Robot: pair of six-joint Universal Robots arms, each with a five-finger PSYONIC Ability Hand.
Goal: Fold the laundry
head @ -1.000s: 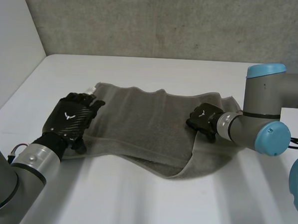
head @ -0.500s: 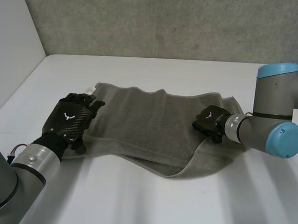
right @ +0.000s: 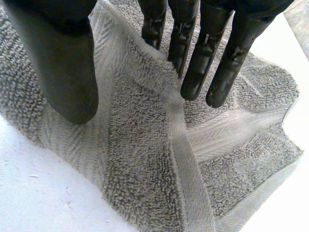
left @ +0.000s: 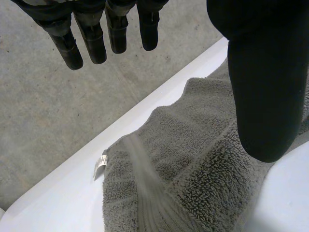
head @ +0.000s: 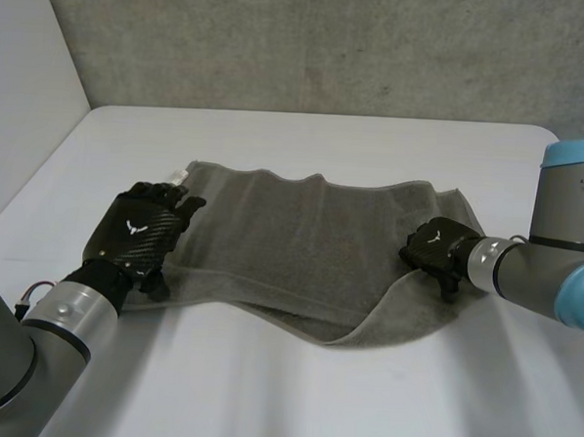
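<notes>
A grey towel (head: 291, 238) lies folded lengthwise on the white table (head: 263, 403), its upper layer ending in a slanted edge near the right end. My left hand (head: 135, 232) is held above the towel's left end, and in the left wrist view its fingers (left: 91, 38) are straight and apart from the thumb above the towel (left: 193, 159). My right hand (head: 435, 248) is on the towel's right end. In the right wrist view its fingers (right: 193, 67) hang straight over a raised fold of the towel (right: 145, 164), with the thumb well apart.
A small white label (head: 180, 176) sticks out at the towel's far left corner. A concrete wall (head: 330, 44) runs behind the table and a white wall (head: 25, 87) stands at the left. Bare table lies in front of the towel.
My right arm and hand have drawn back to the right, from the upper layer's edge to the towel's right end, and the fingers have opened out. My left hand has not moved.
</notes>
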